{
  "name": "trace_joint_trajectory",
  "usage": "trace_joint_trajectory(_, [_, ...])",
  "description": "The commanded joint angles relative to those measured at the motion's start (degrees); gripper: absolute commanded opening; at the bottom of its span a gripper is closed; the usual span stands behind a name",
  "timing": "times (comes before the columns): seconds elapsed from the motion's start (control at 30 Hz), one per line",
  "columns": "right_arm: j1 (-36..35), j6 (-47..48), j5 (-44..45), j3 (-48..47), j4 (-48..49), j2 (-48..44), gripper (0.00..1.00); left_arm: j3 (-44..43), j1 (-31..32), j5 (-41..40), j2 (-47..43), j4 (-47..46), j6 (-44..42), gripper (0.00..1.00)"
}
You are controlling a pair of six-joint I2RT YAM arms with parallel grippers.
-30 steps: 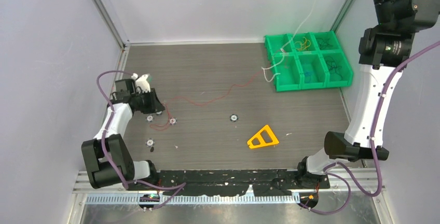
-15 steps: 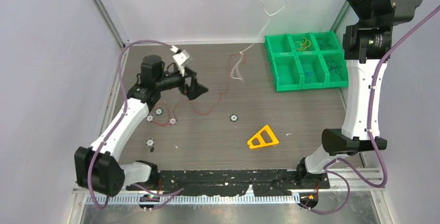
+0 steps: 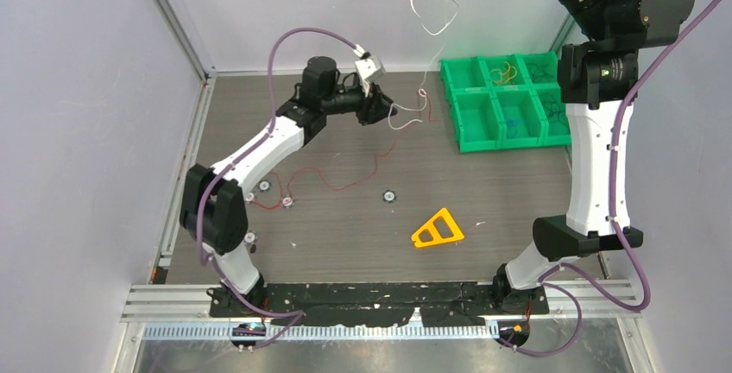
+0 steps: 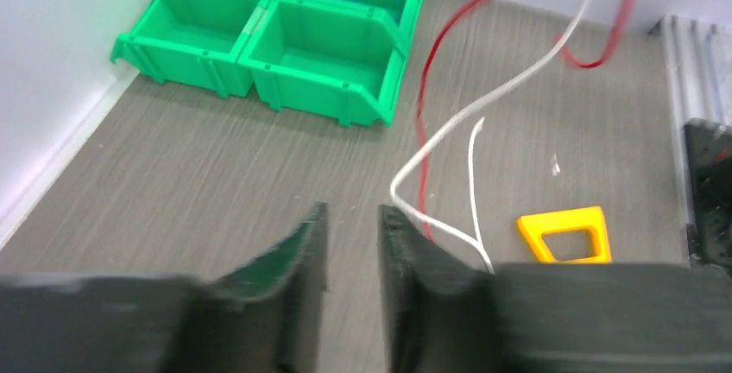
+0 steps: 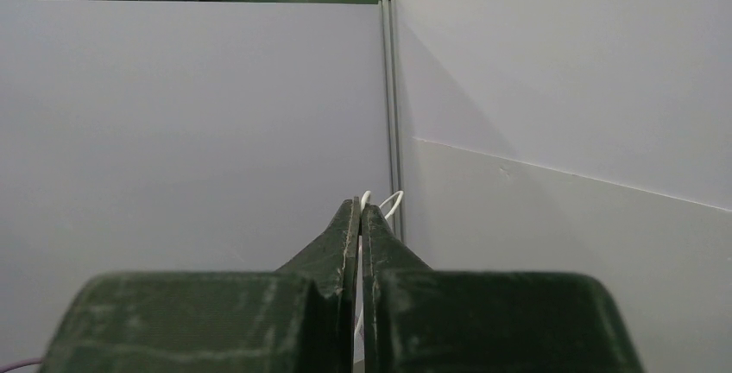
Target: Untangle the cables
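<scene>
Two arms work a white cable (image 4: 483, 110) and a red cable (image 4: 420, 131) over a walled table.

Walls close in the table (image 3: 345, 243) on the left, back and right; green bins (image 3: 473, 138) fill the far right corner, with open tabletop between them and the left gripper (image 4: 352, 218). That gripper reaches to the far middle, its fingers a narrow gap apart, holding nothing. The right gripper (image 5: 360, 209) is raised high, fingers pressed together and pinching the white cable at their tips; the top view cuts it off. The white cable hangs down beside the left gripper, crossing the red cable, which trails toward the near left. Whether it touches a finger is unclear. A yellow triangle (image 3: 438, 229) lies mid-table.
</scene>
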State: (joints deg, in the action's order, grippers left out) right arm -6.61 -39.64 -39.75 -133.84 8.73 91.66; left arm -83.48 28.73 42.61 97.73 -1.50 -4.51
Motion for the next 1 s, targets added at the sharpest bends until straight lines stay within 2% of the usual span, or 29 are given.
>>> trace_joint_trajectory(0.0, [-0.1,0.1,0.5,-2.0,1.5,-1.4,0.05,-2.4,0.1,2.3,2.2,-1.0,-2.0,0.14])
trace_joint_trajectory(0.07, [0.4,0.5,1.0,-2.0,1.1,-1.6,0.06,-0.8,-0.2,4.9,1.7,0.0,-3.6,0.11])
trace_joint_trajectory(0.1, [0.6,0.5,1.2,-2.2,1.1,-1.6,0.05,0.2,-0.3,5.8,1.2,0.4,-4.3,0.17])
trace_joint_trajectory(0.13, [1.0,0.4,1.5,-2.5,1.1,-1.5,0.05,1.6,-0.4,7.1,0.6,0.6,-4.6,0.30])
trace_joint_trajectory(0.17, [1.2,0.3,1.6,-2.9,1.2,-1.4,0.05,3.1,-0.4,8.2,-0.1,0.4,-4.6,0.56])
trace_joint_trajectory(0.2, [1.5,0.1,1.6,-3.1,1.3,-1.3,0.05,4.5,-0.4,9.0,-0.8,-0.4,-4.0,0.69])
trace_joint_trajectory(0.27, [1.6,-0.1,1.5,-3.4,1.4,-1.3,0.05,6.9,-0.1,10.5,-1.8,-3.0,-2.2,0.84])
trace_joint_trajectory(0.33, [1.6,-0.4,1.4,-3.3,1.6,-1.2,0.05,7.3,0.5,11.0,-1.6,-2.5,-1.6,0.92])
trace_joint_trajectory(0.43, [1.6,-1.0,1.4,-3.2,1.9,-1.1,0.05,7.3,1.1,11.1,-0.4,-2.7,0.7,0.93])
trace_joint_trajectory(0.47, [1.6,-1.0,1.4,-3.2,2.0,-1.2,0.05,7.4,1.1,10.8,0.2,-2.9,1.7,0.89])
trace_joint_trajectory(0.5, [1.6,-0.9,1.5,-3.2,2.0,-1.2,0.05,7.0,1.2,10.0,0.8,-2.7,2.8,0.79])
trace_joint_trajectory(0.57, [1.8,-0.1,2.1,-3.4,1.7,-1.4,0.05,5.9,0.8,7.5,2.3,-0.1,4.2,0.44])
trace_joint_trajectory(0.6, [1.9,0.6,2.4,-3.6,1.4,-1.5,0.05,5.8,0.0,6.8,2.8,1.0,6.1,0.16])
trace_joint_trajectory(0.63, [2.3,1.1,3.4,-3.6,0.8,-1.6,0.05,6.3,-0.7,5.3,2.9,2.9,7.0,0.01])
trace_joint_trajectory(0.8, [5.5,6.9,10.0,-4.0,-1.0,-2.5,0.06,14.2,-6.6,-0.6,0.6,12.2,10.4,0.00])
trace_joint_trajectory(0.97, [12.9,8.7,16.2,-7.3,-1.2,-0.2,0.05,20.2,-11.7,-4.7,0.3,20.8,10.9,0.00])
